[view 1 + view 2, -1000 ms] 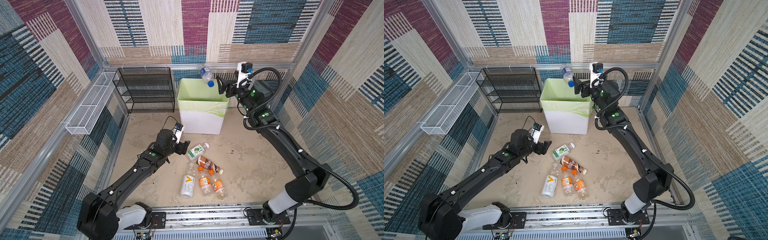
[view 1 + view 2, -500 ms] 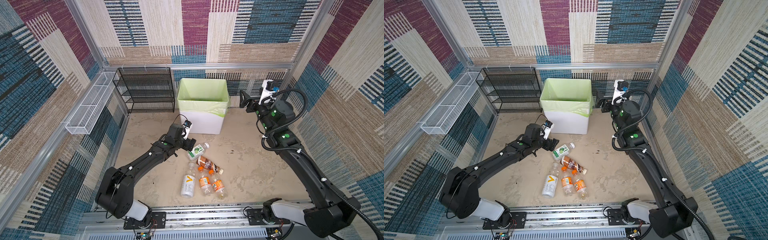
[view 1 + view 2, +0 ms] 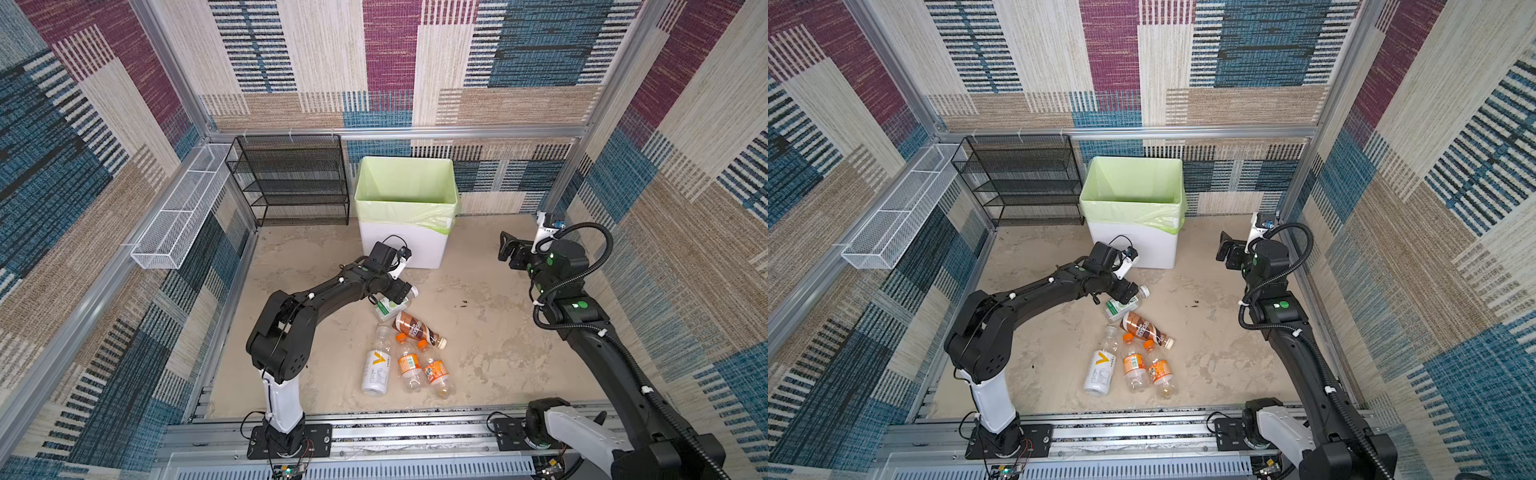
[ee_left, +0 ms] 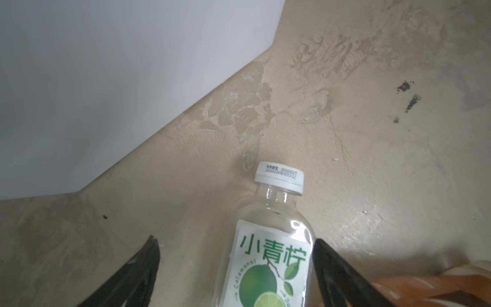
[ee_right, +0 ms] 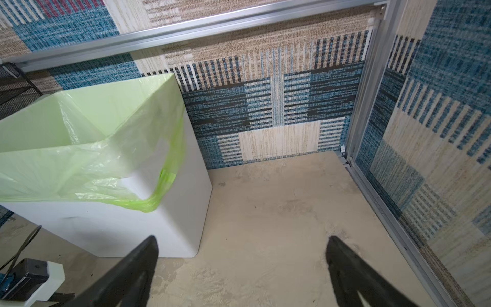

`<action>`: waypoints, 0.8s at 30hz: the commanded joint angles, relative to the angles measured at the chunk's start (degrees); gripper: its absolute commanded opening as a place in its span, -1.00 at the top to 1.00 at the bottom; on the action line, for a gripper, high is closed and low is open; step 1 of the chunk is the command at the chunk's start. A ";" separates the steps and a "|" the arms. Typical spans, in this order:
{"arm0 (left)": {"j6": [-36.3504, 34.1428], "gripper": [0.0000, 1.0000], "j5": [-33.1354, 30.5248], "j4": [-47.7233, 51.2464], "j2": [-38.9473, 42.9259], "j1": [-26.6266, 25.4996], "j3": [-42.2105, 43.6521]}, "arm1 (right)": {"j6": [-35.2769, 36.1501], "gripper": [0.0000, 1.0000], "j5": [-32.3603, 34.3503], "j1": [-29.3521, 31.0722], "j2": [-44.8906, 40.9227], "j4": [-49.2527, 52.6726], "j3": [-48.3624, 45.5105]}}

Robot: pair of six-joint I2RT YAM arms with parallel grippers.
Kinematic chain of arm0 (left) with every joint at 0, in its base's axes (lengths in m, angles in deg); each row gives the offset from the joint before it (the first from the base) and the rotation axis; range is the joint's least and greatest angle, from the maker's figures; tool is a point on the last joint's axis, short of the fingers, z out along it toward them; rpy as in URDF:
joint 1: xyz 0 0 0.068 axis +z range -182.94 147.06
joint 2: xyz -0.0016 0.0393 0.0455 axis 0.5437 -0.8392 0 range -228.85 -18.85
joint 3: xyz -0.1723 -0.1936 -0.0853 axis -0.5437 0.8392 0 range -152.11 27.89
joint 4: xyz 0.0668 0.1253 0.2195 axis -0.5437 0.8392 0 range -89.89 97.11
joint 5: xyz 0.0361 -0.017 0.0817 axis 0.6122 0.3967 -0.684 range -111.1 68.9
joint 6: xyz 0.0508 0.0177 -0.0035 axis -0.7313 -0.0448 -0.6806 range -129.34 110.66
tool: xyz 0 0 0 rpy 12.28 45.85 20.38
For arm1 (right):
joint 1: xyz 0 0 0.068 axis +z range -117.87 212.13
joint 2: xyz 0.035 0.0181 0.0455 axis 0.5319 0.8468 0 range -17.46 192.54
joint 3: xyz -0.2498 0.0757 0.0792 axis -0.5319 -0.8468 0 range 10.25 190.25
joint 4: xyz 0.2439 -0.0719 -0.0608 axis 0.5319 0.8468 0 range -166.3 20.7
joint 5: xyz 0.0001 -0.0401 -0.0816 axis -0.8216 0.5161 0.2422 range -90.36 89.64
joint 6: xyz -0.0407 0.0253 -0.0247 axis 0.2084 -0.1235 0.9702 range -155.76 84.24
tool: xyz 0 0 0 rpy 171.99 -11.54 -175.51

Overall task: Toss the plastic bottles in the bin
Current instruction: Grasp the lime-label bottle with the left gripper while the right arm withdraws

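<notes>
Now | left hand (image 4: 235,240) spread astride lime-labelled bottle (image 3: 388,308), mid-frame in a top view, not clamped | right hand (image 5: 241,238) spread, empty | bottle likely light, slick, crushable: grip labelled belly gently

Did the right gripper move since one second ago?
Yes. The right gripper drew away from the rim of the bin, rightward and lower in both top views.

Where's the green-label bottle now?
In a top view the green-label bottle lies mid-floor before the bin, between the open left gripper's fingers, beside the brown-labelled bottle.
</notes>
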 commanded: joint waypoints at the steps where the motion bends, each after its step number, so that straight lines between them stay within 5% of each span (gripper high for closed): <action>1: -4.68 -0.96 3.05 3.78 -1.29 -0.51 -1.52 | -0.70 -0.97 -1.44 -0.28 0.17 -0.63 -0.32; 14: -8.08 -0.90 -0.41 6.11 -8.00 -0.82 -4.42 | -1.57 -0.97 -2.95 -0.83 1.15 -2.40 -1.64; 24: -7.82 -0.36 -0.23 5.46 -8.37 -0.82 -4.64 | -2.26 -0.90 -3.03 -0.92 0.61 -2.49 -2.37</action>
